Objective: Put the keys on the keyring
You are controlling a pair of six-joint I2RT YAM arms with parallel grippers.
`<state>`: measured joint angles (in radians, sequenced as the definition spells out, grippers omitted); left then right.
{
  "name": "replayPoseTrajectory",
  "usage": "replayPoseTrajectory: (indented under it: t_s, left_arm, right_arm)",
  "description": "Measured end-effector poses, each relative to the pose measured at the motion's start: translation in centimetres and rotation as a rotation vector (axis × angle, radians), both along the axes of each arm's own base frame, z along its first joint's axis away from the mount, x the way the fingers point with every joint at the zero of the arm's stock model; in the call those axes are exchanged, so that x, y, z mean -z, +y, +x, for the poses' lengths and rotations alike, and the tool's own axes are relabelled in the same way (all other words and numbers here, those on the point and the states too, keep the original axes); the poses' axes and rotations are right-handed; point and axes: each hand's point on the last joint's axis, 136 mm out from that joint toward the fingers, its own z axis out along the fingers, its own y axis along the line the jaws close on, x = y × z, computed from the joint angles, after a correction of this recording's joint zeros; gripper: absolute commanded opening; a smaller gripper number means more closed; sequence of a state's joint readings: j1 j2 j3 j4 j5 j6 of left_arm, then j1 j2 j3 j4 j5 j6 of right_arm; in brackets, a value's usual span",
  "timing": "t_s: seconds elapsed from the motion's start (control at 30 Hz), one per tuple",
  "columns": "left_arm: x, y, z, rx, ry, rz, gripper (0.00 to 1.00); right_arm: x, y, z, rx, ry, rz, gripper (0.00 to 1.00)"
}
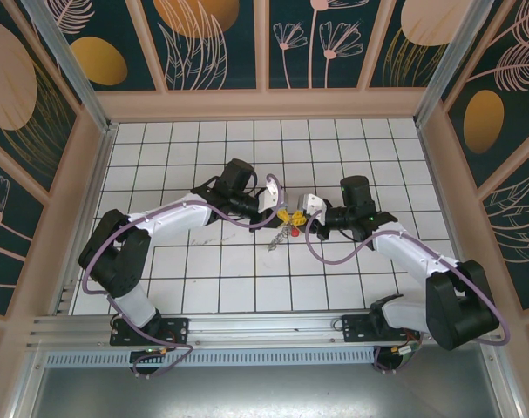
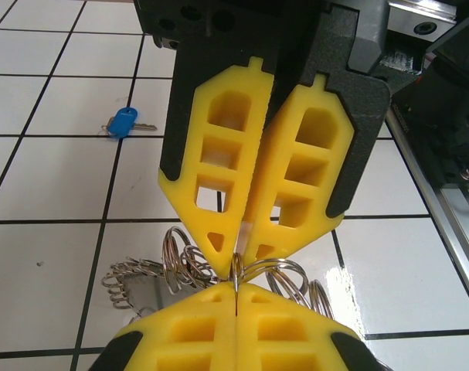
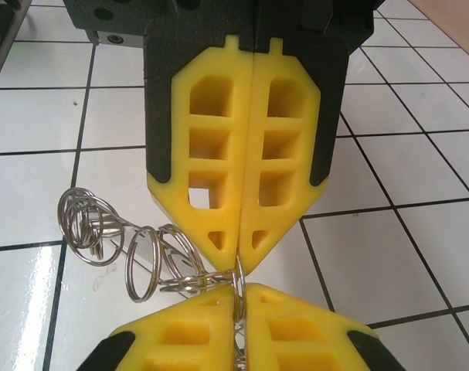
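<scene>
Starting at the near rail, on the left, the left arm (image 1: 159,216) stretches over the white tiled counter (image 1: 203,279) to its middle. The left fingers (image 2: 195,328) are pressed flat together, their tips nipping the thin wire of the keyring (image 2: 184,259). Tip to tip against them, the right fingers (image 3: 288,332) are still slightly open around the same wire, so only the left pair holds the keyring. Its bunch of small silvery rings (image 3: 145,263) hangs below and off to one side. I cannot tell whether the lowest rings touch the tiles.

Seen from the left wrist, one key (image 2: 124,122) with a blue head lies flat on the counter, well apart from the keyring, with open tiles between it and the fingers. A purple cable (image 1: 334,252) loops down beside the right arm (image 1: 403,248), near the hanging rings.

Bare tiles spread ahead of and behind both arms. A metal rail (image 1: 264,324) bounds the near edge, and wood-framed walls close the other sides. The right arm's elbow sits just beside the right wall (image 1: 451,192).
</scene>
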<state>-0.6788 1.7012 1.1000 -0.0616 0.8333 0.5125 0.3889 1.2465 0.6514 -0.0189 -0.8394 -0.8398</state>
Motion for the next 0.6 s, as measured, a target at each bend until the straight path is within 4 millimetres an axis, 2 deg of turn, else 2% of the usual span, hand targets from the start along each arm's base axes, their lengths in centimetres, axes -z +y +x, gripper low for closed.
replayPoseTrajectory:
  t_s: [0.07,0.13,0.23,0.33,0.4,0.5,0.6]
  left_arm:
    - [0.0,0.0,0.0,-0.001,0.0,0.001,0.0]
    - [0.1,0.0,0.0,-0.002,0.001,0.003,0.0]
    - [0.1,0.1,0.1,-0.005,0.002,0.004,0.0]
    - [0.1,0.2,0.2,-0.008,0.001,0.004,0.08]
    - [0.1,0.2,0.2,-0.01,0.002,0.005,0.19]
    - [0.0,0.1,0.3,-0.02,0.007,-0.002,0.27]
    - [0.2,0.5,-0.1,-0.029,0.017,0.0,0.29]
  right_arm:
    - [0.1,0.0,0.0,-0.001,0.003,0.0,0.12]
    - [0.2,0.1,0.0,-0.004,0.007,0.0,0.04]
    - [0.2,0.1,0.1,-0.006,0.012,0.002,0.0]
    - [0.2,0.2,0.2,-0.005,0.01,0.001,0.0]
    - [0.2,0.2,0.2,-0.005,0.011,0.002,0.0]
    - [0.3,0.4,0.0,-0.007,0.008,-0.002,0.0]
    - [0.4,0.8,-0.8,-0.02,-0.01,-0.003,0.0]
